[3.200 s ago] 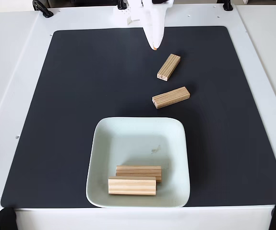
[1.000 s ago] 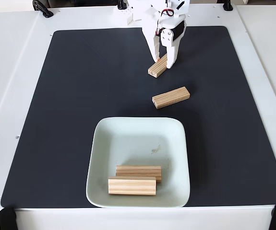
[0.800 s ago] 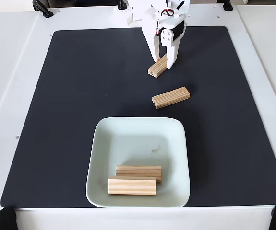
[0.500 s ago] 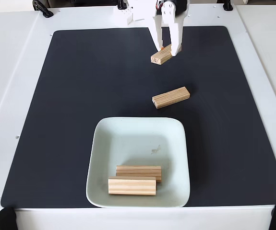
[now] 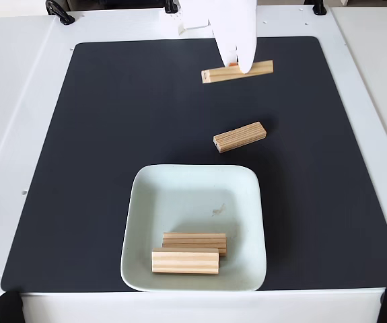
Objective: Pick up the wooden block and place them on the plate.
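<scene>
My white gripper (image 5: pixel 235 64) hangs over the far part of the black mat, shut on a wooden block (image 5: pixel 260 68). That block is lifted off the mat and lies nearly level, sticking out left and right of the fingers. A second block (image 5: pixel 239 136) rests on the mat a little nearer, between the gripper and the plate (image 5: pixel 146 222). The pale mint square plate sits near the front edge and holds two more blocks (image 5: pixel 193 239) (image 5: pixel 185 262) side by side at its near rim.
The black mat (image 5: pixel 112 134) covers most of the white table. Black clamps (image 5: pixel 58 10) sit at the far table edge and black straps (image 5: pixel 8 306) at the near corners. The mat's left half is open room.
The gripper came down onto the far block, shut on it and lifted it. Since half a second ago the block has risen and turned from slanted to nearly level.
</scene>
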{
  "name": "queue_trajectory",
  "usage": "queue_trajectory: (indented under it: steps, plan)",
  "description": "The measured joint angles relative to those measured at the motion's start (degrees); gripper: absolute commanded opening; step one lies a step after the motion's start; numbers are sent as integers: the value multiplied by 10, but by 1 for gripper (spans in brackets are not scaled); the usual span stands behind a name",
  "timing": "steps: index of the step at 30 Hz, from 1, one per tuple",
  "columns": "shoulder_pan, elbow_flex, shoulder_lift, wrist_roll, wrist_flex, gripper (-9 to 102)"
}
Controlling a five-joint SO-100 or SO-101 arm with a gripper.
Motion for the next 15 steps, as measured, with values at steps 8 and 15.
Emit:
queue_trajectory:
  steps: [8,15]
  plan:
    - [54,-276,-284,69,0,0]
    - [92,-422,-437,103,-5,0]
